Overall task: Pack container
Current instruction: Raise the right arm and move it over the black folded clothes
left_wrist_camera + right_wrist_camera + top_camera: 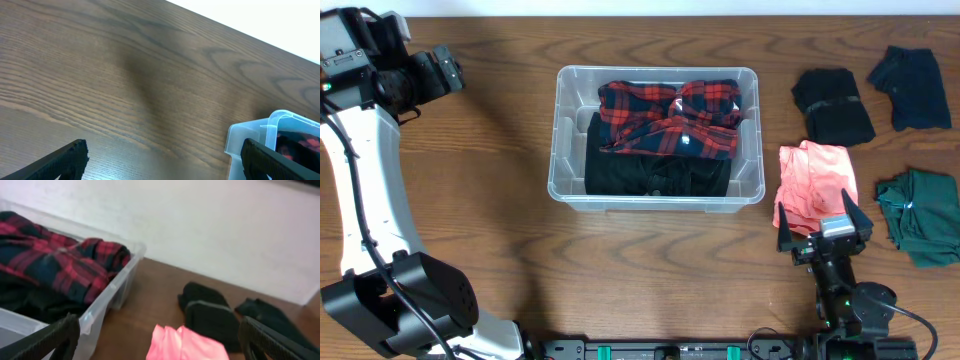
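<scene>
The clear plastic container [657, 192] stands at the table's middle, holding a red plaid shirt [670, 118] on top of a black garment [650, 175]. It also shows in the right wrist view [107, 297] and its corner shows in the left wrist view [250, 137]. My left gripper [445, 72] is open and empty, high at the far left, away from the container. My right gripper [823, 230] is open and empty, at the near edge of a folded pink garment [815, 178], which also shows between the fingers [187, 344].
A black garment [832, 105] and a dark navy one [912, 88] lie at the back right. A green garment [923, 212] lies at the right edge. The black one [207, 312] and the navy one [270, 317] show in the right wrist view.
</scene>
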Controlling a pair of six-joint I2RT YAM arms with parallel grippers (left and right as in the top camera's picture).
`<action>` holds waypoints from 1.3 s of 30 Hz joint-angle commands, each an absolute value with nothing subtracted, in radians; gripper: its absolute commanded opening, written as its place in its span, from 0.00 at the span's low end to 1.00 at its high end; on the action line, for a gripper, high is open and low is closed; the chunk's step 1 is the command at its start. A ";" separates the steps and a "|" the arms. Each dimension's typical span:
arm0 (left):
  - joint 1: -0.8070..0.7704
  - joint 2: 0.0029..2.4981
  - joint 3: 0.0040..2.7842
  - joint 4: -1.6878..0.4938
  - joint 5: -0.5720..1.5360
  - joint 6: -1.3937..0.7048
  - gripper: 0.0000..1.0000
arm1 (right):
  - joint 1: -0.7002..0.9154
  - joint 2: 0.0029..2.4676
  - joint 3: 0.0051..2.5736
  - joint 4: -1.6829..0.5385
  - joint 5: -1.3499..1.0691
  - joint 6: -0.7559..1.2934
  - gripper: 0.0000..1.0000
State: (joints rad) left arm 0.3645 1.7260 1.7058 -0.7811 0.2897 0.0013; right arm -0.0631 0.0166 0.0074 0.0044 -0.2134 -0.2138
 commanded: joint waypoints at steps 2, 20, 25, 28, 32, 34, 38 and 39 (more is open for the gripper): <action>0.365 1.719 1.705 -0.780 0.302 0.015 0.98 | -0.078 0.011 0.006 -0.012 -0.197 -0.243 0.99; 0.365 1.719 1.705 -0.780 0.302 0.015 0.98 | -0.092 0.538 0.483 -0.048 -0.343 -0.143 0.99; 0.365 1.719 1.705 -0.780 0.302 0.014 0.98 | -0.133 0.924 0.839 -0.179 -0.486 -0.143 0.99; 0.365 1.719 1.705 -0.780 0.302 0.015 0.98 | -0.158 1.139 1.041 -0.288 -0.580 -0.143 0.99; 0.365 1.719 1.705 -0.780 0.302 0.015 0.98 | -0.164 1.330 1.187 -0.375 -0.618 -0.066 0.99; 0.365 1.719 1.705 -0.780 0.302 0.015 0.98 | -0.168 1.381 1.209 -0.378 -0.616 -0.058 0.99; 0.365 1.719 1.705 -0.780 0.302 0.015 0.98 | -0.244 1.443 1.212 -0.378 -0.560 0.014 0.99; 0.365 1.719 1.705 -0.780 0.302 0.015 0.98 | -0.276 1.457 1.212 -0.379 -0.577 0.028 0.99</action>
State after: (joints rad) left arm 0.3645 1.7260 1.7058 -0.7811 0.2901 0.0013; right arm -0.2024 1.4338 1.1824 -0.3786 -0.5655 -0.0498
